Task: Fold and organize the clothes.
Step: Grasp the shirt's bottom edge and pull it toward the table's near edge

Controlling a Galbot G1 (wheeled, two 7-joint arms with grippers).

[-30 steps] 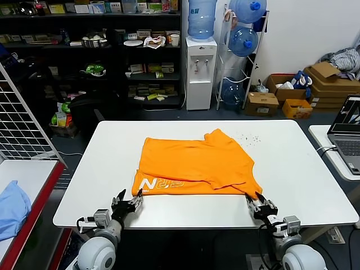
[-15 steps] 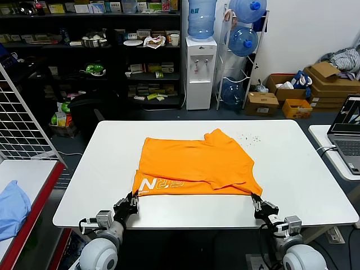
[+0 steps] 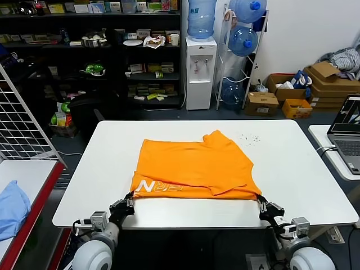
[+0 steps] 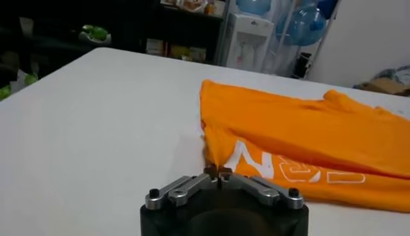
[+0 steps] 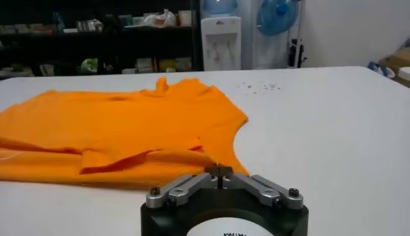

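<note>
White table (image 3: 292,163) before dark shelving (image 3: 84,50); orange T-shirt (image 3: 194,169) folded mid-table, lettering near; left gripper (image 3: 129,197) clenched on its near-left corner; right gripper (image 3: 260,198) clenched on its near-right corner.

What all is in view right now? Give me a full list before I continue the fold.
T-shirt: one, orange with white lettering, partly folded, mid-table.
Table: one, white, in front of the robot.
Cloth: one, light blue, side table at far left.
Water dispenser: one, white, behind the table.
Laptop: one, grey, right-hand desk.
Left gripper: shut on the T-shirt's near left corner.
Right gripper: shut on the T-shirt's near right corner.
</note>
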